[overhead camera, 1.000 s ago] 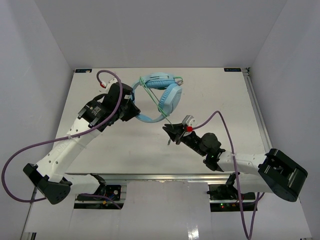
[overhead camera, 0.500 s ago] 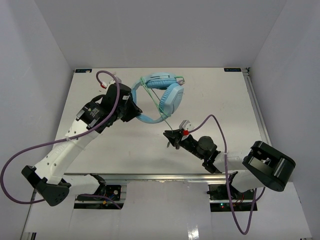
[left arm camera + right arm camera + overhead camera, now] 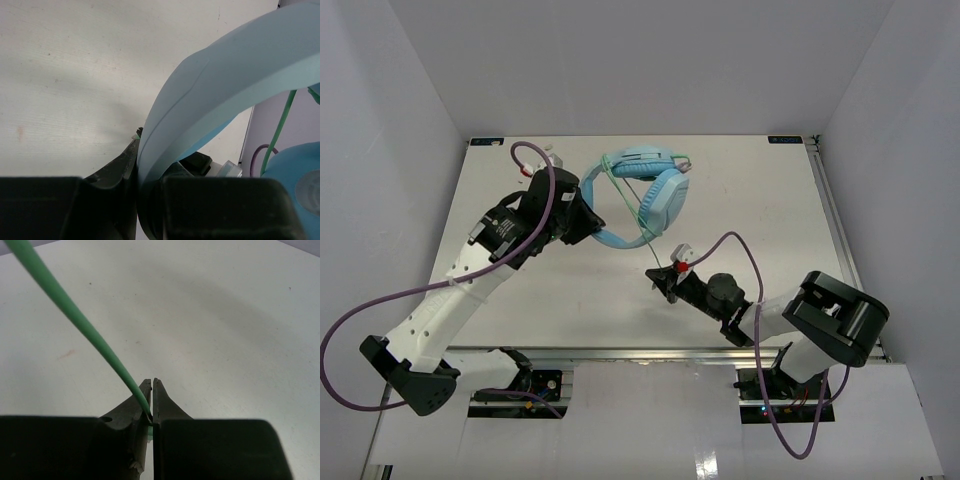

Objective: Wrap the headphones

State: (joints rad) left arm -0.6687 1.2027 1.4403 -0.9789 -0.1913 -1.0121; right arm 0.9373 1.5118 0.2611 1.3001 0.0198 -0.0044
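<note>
The light blue headphones (image 3: pixel 650 190) are held above the far middle of the table, earcups to the right. My left gripper (image 3: pixel 590 222) is shut on the curved headband (image 3: pixel 210 105), which fills its wrist view between the fingers. The thin pale-green cord (image 3: pixel 645 225) runs taut from the earcups down to my right gripper (image 3: pixel 663 281), which is shut on the cord (image 3: pixel 75 320) near its end. In the right wrist view the cord rises up and left from the closed fingertips (image 3: pixel 146 390). The plug is hidden.
Thick purple robot cables (image 3: pixel 545 190) loop over both arms. The white table (image 3: pixel 770 210) has metal rails at the front and right, with grey walls around.
My right gripper has moved down, keeping the cord taut. The right arm's base link has swung left. The left arm has barely shifted.
</note>
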